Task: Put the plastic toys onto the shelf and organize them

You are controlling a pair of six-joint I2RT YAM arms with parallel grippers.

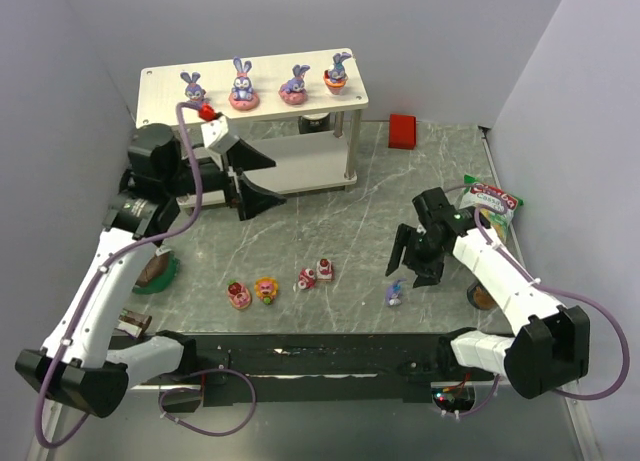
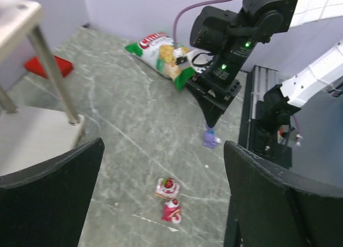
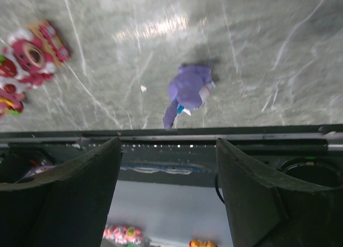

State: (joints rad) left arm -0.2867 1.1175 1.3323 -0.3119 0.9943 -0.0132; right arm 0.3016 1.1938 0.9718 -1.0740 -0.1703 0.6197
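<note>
Overhead view: shelf (image 1: 165, 91) stands at the far left of the table (image 1: 330, 211), with four bunnies (image 1: 241, 84) in a row on its top board. Left gripper (image 1: 252, 178) hangs just in front of the shelf, jaws spread wide, nothing between them. Four sweets (image 1: 266, 289) lie in a loose row on the table near the front edge, well apart from the shelf. Fifth bunny (image 1: 395, 294) is on the table to their right. Right gripper (image 1: 412, 264) hovers just above it, jaws parted, holding nothing. Red block (image 1: 403, 131) sits right of the shelf. Snack bag (image 1: 492, 201) is at the far right. Cake on a green plate (image 1: 152, 269) is partly hidden by the left arm.

Left wrist view: own fingers (image 2: 48, 199) are wide apart and empty. Two sweets show on the table between them. Beyond, the right gripper points down, fifth bunny just under its tips. Shelf post and lower board are at left.

Right wrist view: own fingers (image 3: 59, 199) are apart and empty. Fifth bunny is on the table ahead, between them, untouched; standing or lying, cannot tell. Pink sweets are at the left edge.
</note>
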